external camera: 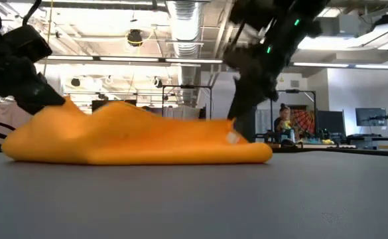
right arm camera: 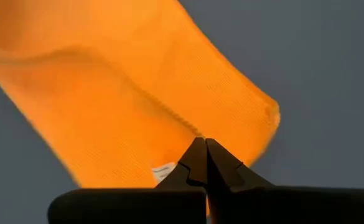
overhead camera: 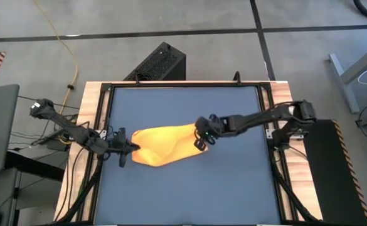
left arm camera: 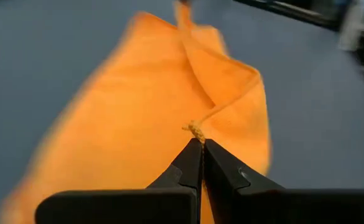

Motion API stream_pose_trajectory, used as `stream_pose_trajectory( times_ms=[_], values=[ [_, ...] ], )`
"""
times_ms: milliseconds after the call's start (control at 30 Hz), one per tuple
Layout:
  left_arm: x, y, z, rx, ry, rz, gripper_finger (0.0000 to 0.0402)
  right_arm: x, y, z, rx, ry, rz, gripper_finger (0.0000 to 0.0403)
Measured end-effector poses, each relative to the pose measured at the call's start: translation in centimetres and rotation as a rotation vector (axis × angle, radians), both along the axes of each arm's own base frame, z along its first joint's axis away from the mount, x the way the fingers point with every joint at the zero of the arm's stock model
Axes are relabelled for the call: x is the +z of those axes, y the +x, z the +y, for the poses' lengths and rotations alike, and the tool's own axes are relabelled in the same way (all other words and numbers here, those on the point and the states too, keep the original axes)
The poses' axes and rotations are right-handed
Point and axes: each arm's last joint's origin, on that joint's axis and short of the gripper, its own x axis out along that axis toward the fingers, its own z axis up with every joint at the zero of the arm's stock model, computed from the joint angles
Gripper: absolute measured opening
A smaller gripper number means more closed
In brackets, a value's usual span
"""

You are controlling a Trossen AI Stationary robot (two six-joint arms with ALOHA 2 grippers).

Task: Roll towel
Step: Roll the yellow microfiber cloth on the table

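The flat blue-grey tabletop, set in a wooden frame, fills the middle of the high view, and the thin, soft yellow-orange cloth towel lies bunched near its centre, stretched between the two dark arms. In the low view the towel is a long, low mound resting on the table, raised a little at the end where the left arm meets it. The left gripper sits at the towel's left end; its wrist view shows the two dark fingers pressed together on a pinched corner of the fabric. The right gripper is at the towel's right end, its fingers likewise clamped tight on the cloth's edge, with a small white label just beside them
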Motion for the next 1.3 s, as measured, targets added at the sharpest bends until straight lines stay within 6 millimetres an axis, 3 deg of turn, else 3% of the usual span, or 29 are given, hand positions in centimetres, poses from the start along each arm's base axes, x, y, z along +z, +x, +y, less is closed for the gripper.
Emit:
stream_pose_trajectory(
  times_ms=[167,300,600,867,1300],
  values=[
    [1.1,-0.5,0.7,0.156,0.100,0.052,0.0000,-3.0,0.9,-2.2,0.007,-0.007,0.081,0.0012],
    [0.9,-0.7,1.1,0.196,0.108,0.090,0.0000,-3.9,1.1,-3.2,-0.024,-0.020,0.106,0.0012],
    [-0.1,-1.2,1.9,0.280,0.092,0.184,0.0000,-3.0,0.9,-4.0,-0.081,-0.087,0.079,0.0012],
    [-0.1,-1.2,2.3,0.313,0.120,0.195,0.0000,-3.1,0.5,-5.2,-0.144,-0.099,0.101,0.0012],
    [-0.1,-1.1,2.7,0.328,0.114,0.208,0.0000,-3.3,0.6,-5.5,-0.155,-0.125,0.110,0.0016]
  ],
)
